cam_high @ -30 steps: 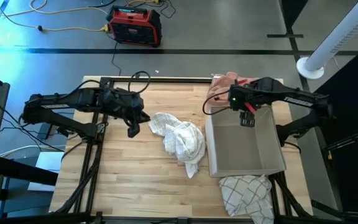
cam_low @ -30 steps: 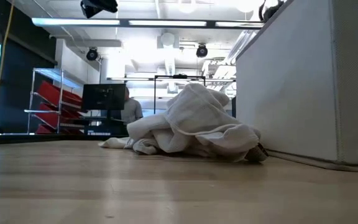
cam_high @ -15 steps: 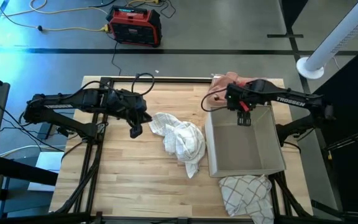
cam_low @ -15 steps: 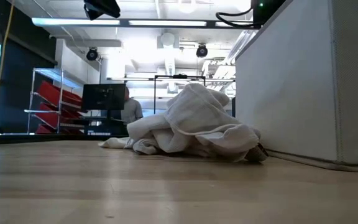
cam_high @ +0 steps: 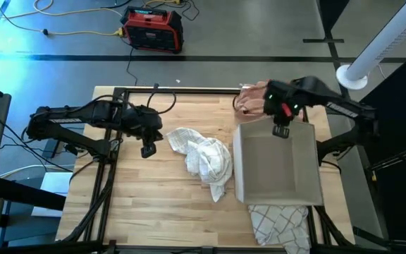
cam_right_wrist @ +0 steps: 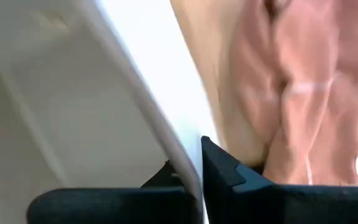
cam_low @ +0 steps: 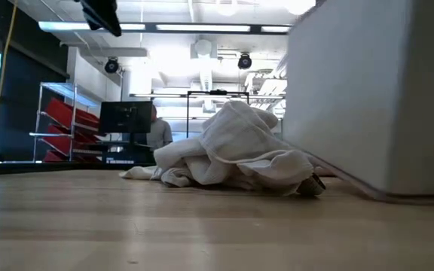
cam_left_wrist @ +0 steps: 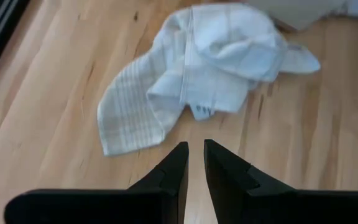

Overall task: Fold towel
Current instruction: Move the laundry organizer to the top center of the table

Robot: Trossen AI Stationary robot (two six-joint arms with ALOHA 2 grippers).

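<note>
table (cam_high: 146, 204) of pale wood fills the high view, with both arms reaching in from its sides. bin (cam_high: 277, 162), a grey open box, sits on the right half, its far wall pinched between the fingers of the right gripper (cam_high: 281, 131), one finger inside and one outside. towel (cam_high: 204, 156), white and crumpled, lies in a heap mid-table, just left of the bin. checked cloth (cam_high: 277, 220) lies at the near edge by the bin, and pink cloth (cam_high: 254, 97) bunches behind it. left gripper (cam_high: 147, 150) hangs just left of the towel, fingers nearly together and holding nothing.
</note>
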